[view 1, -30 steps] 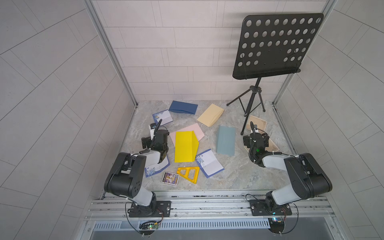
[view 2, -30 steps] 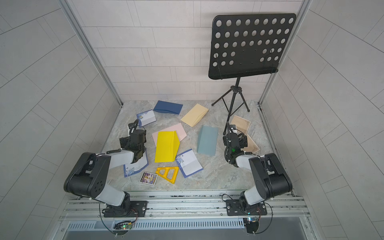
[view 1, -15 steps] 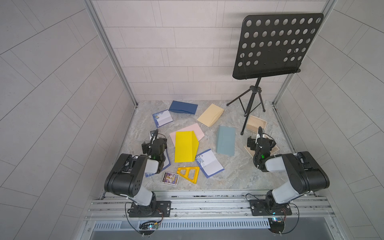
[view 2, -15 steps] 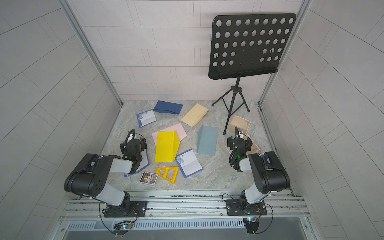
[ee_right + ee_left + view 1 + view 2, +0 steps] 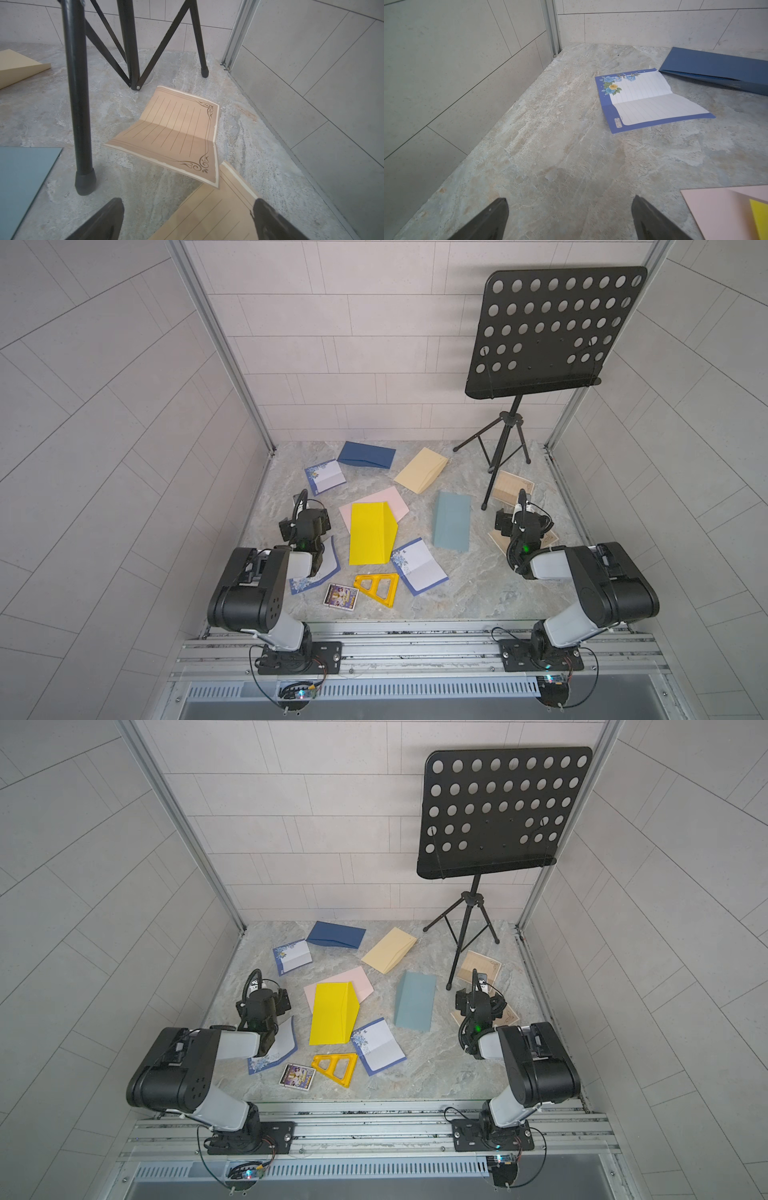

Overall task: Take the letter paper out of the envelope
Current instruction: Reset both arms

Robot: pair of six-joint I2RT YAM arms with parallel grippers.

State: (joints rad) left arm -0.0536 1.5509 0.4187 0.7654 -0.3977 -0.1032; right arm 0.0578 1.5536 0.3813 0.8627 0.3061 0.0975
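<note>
Several envelopes lie flat on the marble table: a yellow envelope [image 5: 371, 533] with its flap open on top of a pink envelope [image 5: 392, 502], a grey-blue one [image 5: 451, 521], a cream one [image 5: 420, 470] and a dark blue one [image 5: 365, 455]. I cannot see inside any of them. Unfolded letter paper lies loose: blue-flowered sheets [image 5: 419, 566] [image 5: 652, 99] and tan lined sheets [image 5: 176, 131]. My left gripper [image 5: 570, 200] hangs open over bare table, left of the yellow envelope. My right gripper [image 5: 187, 200] is open above a tan sheet [image 5: 216, 216].
A black music stand [image 5: 505, 448] stands at the back right, and one leg foot [image 5: 85, 182] sits close to my right gripper. A yellow plastic triangle [image 5: 377, 587] and a small picture card [image 5: 341, 596] lie near the front edge. Walls close in both sides.
Both wrists have drawn back a little toward the front of the table and settled low. Both grippers stayed open and no paper or envelope moved.
</note>
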